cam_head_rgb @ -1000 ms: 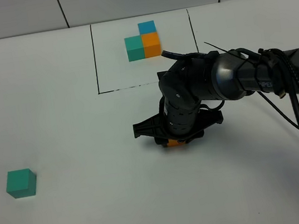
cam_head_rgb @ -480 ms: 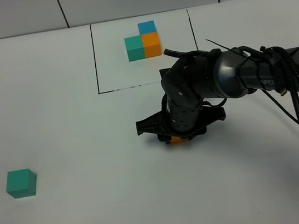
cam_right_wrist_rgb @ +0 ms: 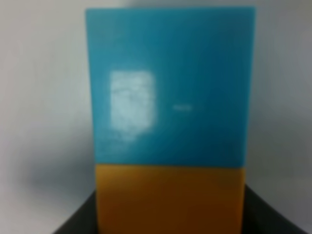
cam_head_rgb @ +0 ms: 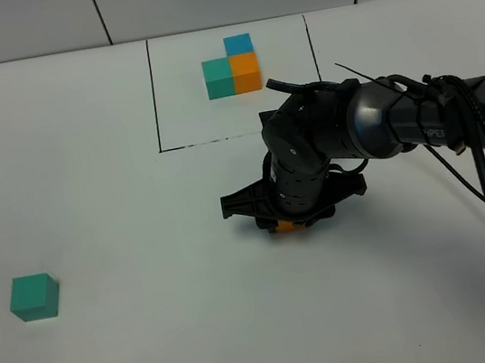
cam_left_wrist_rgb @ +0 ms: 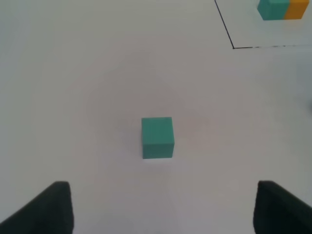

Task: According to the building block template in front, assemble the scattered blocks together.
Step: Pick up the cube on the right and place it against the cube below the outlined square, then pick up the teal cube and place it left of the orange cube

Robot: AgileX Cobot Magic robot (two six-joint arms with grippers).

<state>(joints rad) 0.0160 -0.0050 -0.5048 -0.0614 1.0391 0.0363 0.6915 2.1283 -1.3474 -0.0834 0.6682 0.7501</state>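
From the high camera, the template [cam_head_rgb: 231,64] was seen at the far middle of the tabletop [cam_head_rgb: 85,168], framed by a black outline [cam_head_rgb: 153,94]. The teal block [cam_head_rgb: 34,297] lay alone at the near left. The right arm [cam_head_rgb: 320,147] was bent down near the middle, an orange block [cam_head_rgb: 284,227] showing beneath it.

From the left wrist, the left fingers [cam_left_wrist_rgb: 53,209] were held apart, the teal block untouched beyond them.

From the right wrist, the right fingers [cam_right_wrist_rgb: 73,226] were clamped on the orange block, a blue block [cam_right_wrist_rgb: 170,85] set flush against it.
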